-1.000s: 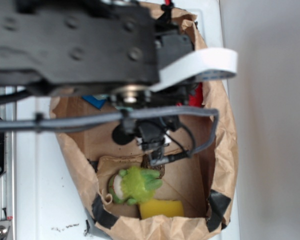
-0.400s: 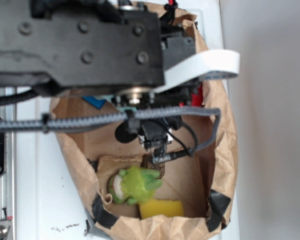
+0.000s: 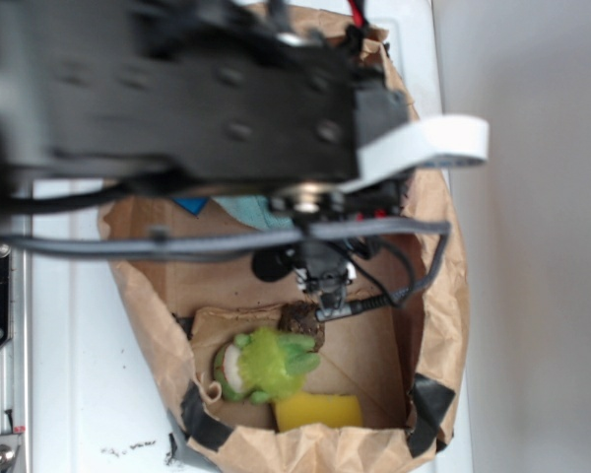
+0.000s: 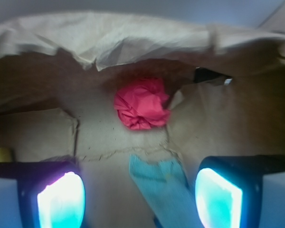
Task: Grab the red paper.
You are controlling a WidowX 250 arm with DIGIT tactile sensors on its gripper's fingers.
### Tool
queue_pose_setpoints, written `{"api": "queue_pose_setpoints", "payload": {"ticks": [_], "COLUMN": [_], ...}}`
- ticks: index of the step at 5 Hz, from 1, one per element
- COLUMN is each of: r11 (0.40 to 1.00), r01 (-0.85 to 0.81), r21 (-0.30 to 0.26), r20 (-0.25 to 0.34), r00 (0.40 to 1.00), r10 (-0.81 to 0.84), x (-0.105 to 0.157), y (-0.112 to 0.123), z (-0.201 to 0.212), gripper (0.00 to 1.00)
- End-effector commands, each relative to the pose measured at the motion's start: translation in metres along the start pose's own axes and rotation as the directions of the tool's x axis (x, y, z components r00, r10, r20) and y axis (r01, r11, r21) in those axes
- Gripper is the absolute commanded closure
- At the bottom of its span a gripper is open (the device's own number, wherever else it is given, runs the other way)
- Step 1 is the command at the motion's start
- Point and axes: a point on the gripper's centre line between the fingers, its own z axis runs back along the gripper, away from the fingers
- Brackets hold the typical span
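Wrist view, nearest: the gripper (image 4: 140,197) with its two fingers (image 4: 61,198) spread wide and nothing held between them, their pads lit pale cyan. Between and just beyond them lies a light blue cloth (image 4: 162,183) on the brown paper floor of a paper bag (image 4: 133,38). Farther in, ahead of the gap and apart from the fingers, sits the red paper (image 4: 142,103), a crumpled wad resting against the bag's back wall under its folded rim.

Exterior view, from above: the black arm (image 3: 177,99) covers the upper half of the bag (image 3: 443,296), which stands on a white tabletop (image 3: 69,374); a grey wall fills the right side. Only a thin sliver of red shows beside the arm, so the wad's position is legible in the wrist view alone. The exterior view also shows a green plush toy (image 3: 266,363), a yellow block (image 3: 318,410) and a dark brown item (image 3: 300,320) at the bag's near end.
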Motion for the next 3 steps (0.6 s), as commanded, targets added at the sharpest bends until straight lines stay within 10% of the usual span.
{"api": "queue_pose_setpoints", "payload": {"ticks": [1, 3], "r11": [0.999, 0.997], "r01": [-0.001, 0.06], "r21": [0.042, 0.053], "r20": [0.096, 0.083], "r00": [0.995, 0.994], "r10": [-0.003, -0.064], "x": [0.015, -0.001], "y": [0.009, 0.009], "z": [-0.012, -0.038], "gripper": [0.0, 0.0]}}
